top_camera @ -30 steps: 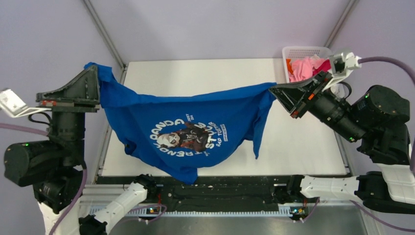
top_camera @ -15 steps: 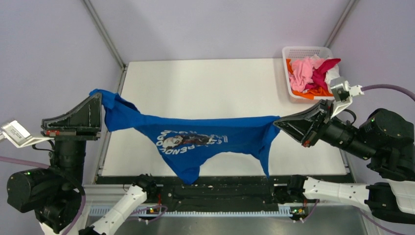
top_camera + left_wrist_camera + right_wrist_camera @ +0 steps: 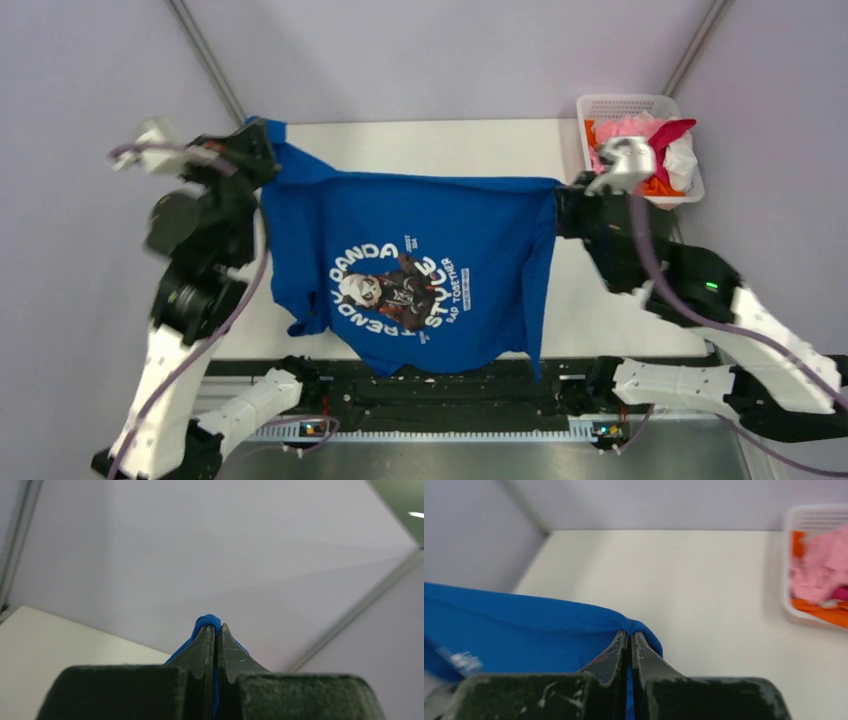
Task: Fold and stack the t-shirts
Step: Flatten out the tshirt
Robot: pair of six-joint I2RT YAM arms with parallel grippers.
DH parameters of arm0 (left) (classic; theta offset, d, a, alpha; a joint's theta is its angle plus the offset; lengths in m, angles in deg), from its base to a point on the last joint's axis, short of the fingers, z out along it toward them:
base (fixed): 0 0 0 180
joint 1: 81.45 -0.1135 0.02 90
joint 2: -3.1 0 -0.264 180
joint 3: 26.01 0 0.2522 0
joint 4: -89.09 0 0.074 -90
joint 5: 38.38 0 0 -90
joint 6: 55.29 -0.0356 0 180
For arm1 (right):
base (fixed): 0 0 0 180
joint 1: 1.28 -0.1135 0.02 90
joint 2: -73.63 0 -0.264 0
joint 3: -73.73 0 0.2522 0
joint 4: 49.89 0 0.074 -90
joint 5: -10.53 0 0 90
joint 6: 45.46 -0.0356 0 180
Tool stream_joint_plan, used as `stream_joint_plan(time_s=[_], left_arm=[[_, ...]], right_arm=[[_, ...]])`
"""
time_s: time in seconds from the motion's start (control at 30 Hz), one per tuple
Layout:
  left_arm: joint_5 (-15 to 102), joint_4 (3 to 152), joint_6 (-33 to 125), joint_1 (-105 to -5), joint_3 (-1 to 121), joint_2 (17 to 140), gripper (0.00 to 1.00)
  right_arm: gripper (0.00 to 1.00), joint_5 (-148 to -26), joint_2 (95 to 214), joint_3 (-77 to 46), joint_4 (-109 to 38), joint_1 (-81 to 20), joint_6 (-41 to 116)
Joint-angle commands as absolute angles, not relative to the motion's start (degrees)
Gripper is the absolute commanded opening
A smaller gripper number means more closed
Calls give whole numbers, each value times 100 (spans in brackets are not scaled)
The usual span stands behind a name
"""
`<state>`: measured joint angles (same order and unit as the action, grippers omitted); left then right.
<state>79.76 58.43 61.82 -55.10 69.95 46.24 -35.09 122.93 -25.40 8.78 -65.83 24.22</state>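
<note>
A royal blue t-shirt (image 3: 400,260) with a round white-lettered cartoon print hangs spread between my two grippers above the white table (image 3: 420,150). My left gripper (image 3: 262,145) is shut on its left top corner; blue cloth (image 3: 207,621) pokes out between the fingertips. My right gripper (image 3: 560,195) is shut on its right top corner, with blue cloth (image 3: 549,630) stretching left from the tips. The shirt's lower edge hangs over the table's near edge. Pink, magenta, white and orange t-shirts (image 3: 640,140) lie bunched in the basket, also in the right wrist view (image 3: 824,575).
A white plastic mesh basket (image 3: 625,105) stands at the table's far right corner, also in the right wrist view (image 3: 811,517). Grey walls and metal frame struts (image 3: 205,65) enclose the table. A black rail (image 3: 450,395) runs along the near edge.
Both grippers have come down, carrying the blue shirt. The shirt now hangs flat and wide, print fully showing.
</note>
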Motion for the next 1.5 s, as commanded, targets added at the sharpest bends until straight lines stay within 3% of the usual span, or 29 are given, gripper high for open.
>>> stream_joint_plan(time_s=[0.0, 0.07, 0.23, 0.33, 0.4, 0.43, 0.47, 0.5, 0.53, 0.57, 0.7, 0.97, 1.17, 1.47], left_arm=[[9539, 6434, 5838, -5676, 6822, 6449, 0], [9173, 6592, 5971, -6030, 6878, 7246, 0], [7852, 7375, 6508, -7077, 7581, 9711, 0], [7315, 6980, 6142, -7240, 9461, 11766, 14], [6995, 6430, 5932, -7277, 11024, 13097, 39], [6847, 6020, 5866, -7283, 11882, 13640, 70], [6742, 5614, 5876, -7283, 12569, 14071, 95], [6621, 5450, 5856, -7283, 12926, 14277, 98], [6501, 5552, 5825, -7283, 12813, 14253, 98], [6364, 5799, 5823, -7283, 12451, 13978, 99], [6189, 6891, 5869, -7275, 10461, 12860, 99], [6018, 5558, 6084, -7275, 9302, 11923, 99], [6008, 6194, 6178, -7315, 7485, 11108, 99], [4458, 5590, 6727, -7672, 8678, 12723, 99]], right_arm=[[0, -2102, 13583, -1826, -184, -5227, 3189], [0, -3727, 14067, -1437, -882, -3957, 3197], [3, -3885, 16001, -1349, -3025, -2972, 4100], [16, -4812, 17845, -2316, -3624, -2375, 4594], [29, -4653, 19027, -3219, -3909, -2124, 4902], [38, -4373, 19509, -3806, -3856, -2036, 5024], [54, -4119, 19923, -4332, -3560, -1955, 5117], [89, -4016, 20209, -4822, -3284, -1934, 5250], [97, -3990, 20370, -5130, -3123, -1928, 5360], [99, -4070, 20408, -5254, -3036, -1930, 5374], [99, -4825, 19754, -4216, -3341, -1924, 4886], [99, -6889, 19074, -2876, -3319, -1929, 3678], [99, -7890, 19077, -2394, -3491, -1927, 3047], [99, -7555, 19530, -2421, -3327, -1926, 2508]])
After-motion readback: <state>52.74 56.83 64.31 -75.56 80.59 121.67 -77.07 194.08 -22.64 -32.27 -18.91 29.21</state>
